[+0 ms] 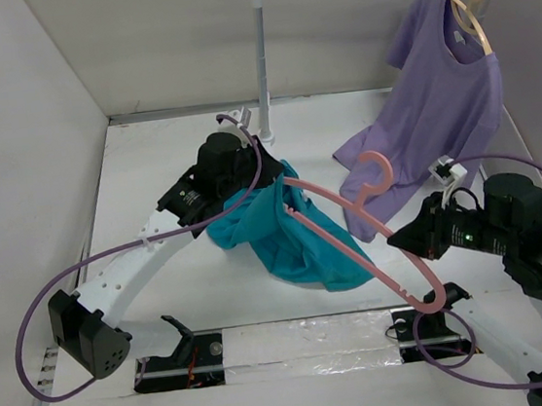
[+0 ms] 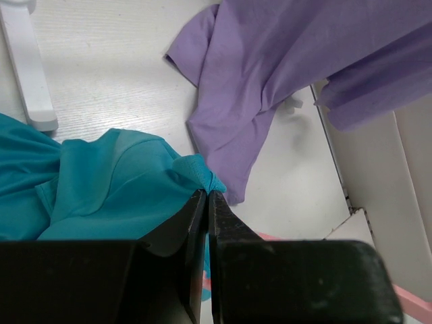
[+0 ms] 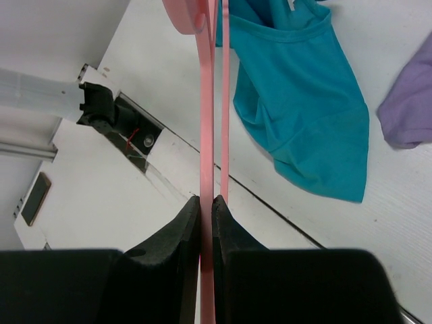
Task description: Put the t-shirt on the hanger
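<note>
The teal t-shirt (image 1: pixel 299 234) hangs bunched above the table's middle. My left gripper (image 1: pixel 275 173) is shut on a fold of its edge, seen in the left wrist view as the gripper (image 2: pixel 207 193) pinching the t-shirt (image 2: pixel 115 182). The pink hanger (image 1: pixel 435 292) runs diagonally from the t-shirt down to the right, its far end inside the cloth. My right gripper (image 1: pixel 394 241) is shut on the hanger's bar; the right wrist view shows the gripper (image 3: pixel 207 200) clamped on the hanger (image 3: pixel 206 101), with the t-shirt (image 3: pixel 304 115) beyond.
A white clothes rack (image 1: pixel 261 57) stands at the back. A lilac t-shirt (image 1: pixel 435 96) hangs from it on a wooden hanger (image 1: pixel 473 18), its hem trailing on the table (image 2: pixel 270 81). Walls close in on the left and right. The arm bases sit at the near edge.
</note>
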`<state>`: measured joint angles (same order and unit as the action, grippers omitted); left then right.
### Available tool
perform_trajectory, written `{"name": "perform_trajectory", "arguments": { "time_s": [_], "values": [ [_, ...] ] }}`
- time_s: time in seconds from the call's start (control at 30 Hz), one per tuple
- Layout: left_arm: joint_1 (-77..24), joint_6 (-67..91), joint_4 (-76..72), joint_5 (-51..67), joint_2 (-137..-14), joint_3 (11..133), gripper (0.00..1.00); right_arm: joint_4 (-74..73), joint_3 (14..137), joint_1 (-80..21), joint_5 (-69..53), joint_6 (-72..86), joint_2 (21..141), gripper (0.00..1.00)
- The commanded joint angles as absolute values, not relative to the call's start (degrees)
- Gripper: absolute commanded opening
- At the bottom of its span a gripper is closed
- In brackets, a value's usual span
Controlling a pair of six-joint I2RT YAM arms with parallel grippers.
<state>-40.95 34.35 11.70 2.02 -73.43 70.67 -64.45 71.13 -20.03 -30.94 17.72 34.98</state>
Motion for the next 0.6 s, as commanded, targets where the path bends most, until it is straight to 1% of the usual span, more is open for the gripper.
{"name": "perform_trajectory", "arguments": {
  "time_s": [0.0, 0.17, 0.27, 0.4, 0.5, 0.53, 0.57],
  "values": [
    [-41.75, 34.89, 10.99, 4.12, -71.37, 73.65, 0.0, -56.18, 69.79, -20.65, -32.35, 19.59, 35.07, 0.0],
    [-41.75, 35.77, 12.04, 4.14, -68.03, 72.77, 0.0, -42.49, 69.78, -20.65, -30.85, 24.33, 39.37, 0.0],
    [-41.75, 35.51, 13.27, 3.61, -67.06, 74.26, 0.0, -36.41, 71.36, -23.63, -28.23, 24.96, 43.76, 0.0],
    [-41.75, 35.59, 13.54, 4.57, -66.1, 77.16, 0.0, -32.79, 73.56, -29.43, -22.95, 23.82, 49.65, 0.0],
    [-41.75, 35.95, 13.45, 5.19, -65.39, 79.54, 0.0, -28.66, 73.39, -36.54, -14.53, 24.61, 52.73, 0.0],
    [-41.75, 36.12, 13.71, 5.27, -64.96, 79.89, 0.0, -26.48, 73.48, -40.3, -8.93, 25.04, 54.13, 0.0],
    [-41.75, 36.21, 13.88, 4.66, -64.6, 80.68, 0.0, -25.67, 73.65, -41.99, -6.27, 25.31, 54.84, 0.0]
  ]
}}
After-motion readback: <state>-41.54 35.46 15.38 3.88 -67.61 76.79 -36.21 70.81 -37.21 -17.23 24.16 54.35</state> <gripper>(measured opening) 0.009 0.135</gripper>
